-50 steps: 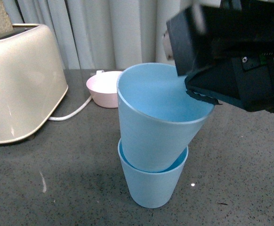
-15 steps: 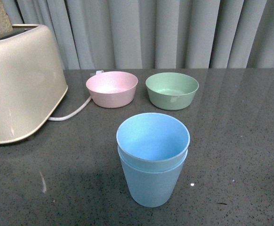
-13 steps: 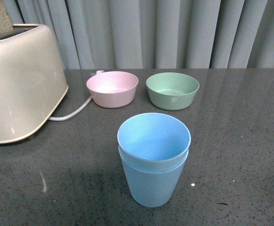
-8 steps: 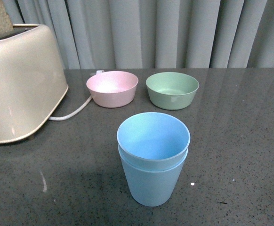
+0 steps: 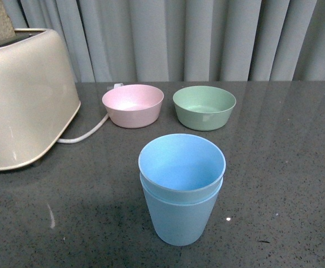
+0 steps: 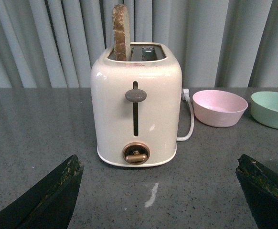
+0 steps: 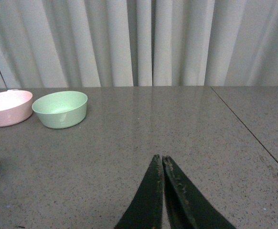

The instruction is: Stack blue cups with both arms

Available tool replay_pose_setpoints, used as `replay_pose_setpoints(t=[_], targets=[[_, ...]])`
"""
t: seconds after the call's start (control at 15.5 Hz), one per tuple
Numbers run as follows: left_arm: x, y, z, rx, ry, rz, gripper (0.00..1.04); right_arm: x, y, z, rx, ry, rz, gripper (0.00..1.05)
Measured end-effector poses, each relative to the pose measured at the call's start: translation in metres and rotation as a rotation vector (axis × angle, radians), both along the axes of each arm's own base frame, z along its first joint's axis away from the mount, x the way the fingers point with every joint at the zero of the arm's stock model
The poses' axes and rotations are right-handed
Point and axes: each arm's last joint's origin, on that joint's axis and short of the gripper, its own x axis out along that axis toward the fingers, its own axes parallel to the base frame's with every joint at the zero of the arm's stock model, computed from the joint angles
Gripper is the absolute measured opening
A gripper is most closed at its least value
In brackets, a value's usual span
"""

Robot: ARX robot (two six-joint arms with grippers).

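Observation:
Two light-blue cups stand nested at the table's near middle in the front view: the upper cup (image 5: 182, 164) sits upright inside the lower cup (image 5: 179, 220). Neither arm shows in the front view. In the left wrist view my left gripper (image 6: 160, 164) is open, its black fingers wide apart over bare tabletop, facing the toaster, with nothing between them. In the right wrist view my right gripper (image 7: 161, 158) is shut, its two fingertips pressed together and empty above the grey table. No cup appears in either wrist view.
A cream toaster (image 5: 23, 97) with a slice of bread (image 6: 121, 32) stands at the left, its white cord (image 5: 87, 133) trailing toward the pink bowl (image 5: 133, 105). The green bowl (image 5: 204, 107) sits beside it. Grey curtains hang behind the dark speckled table (image 5: 285, 167).
The arm holding the upper cup tilted over the lower one has left the front view. The upper cup now sits upright inside the lower one. Over the last second nothing moves.

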Motion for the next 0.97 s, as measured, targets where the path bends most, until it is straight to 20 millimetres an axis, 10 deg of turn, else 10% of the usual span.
replay_pose_setpoints(t=[0.52, 0.97], targets=[[0.0, 0.0, 0.0, 0.0, 0.0, 0.0, 0.98, 0.0, 0.0, 0.0, 0.0, 0.0, 0.0, 0.95], [0.0, 0.0, 0.0, 0.0, 0.0, 0.0, 0.98, 0.0, 0.0, 0.0, 0.0, 0.0, 0.0, 0.98]])
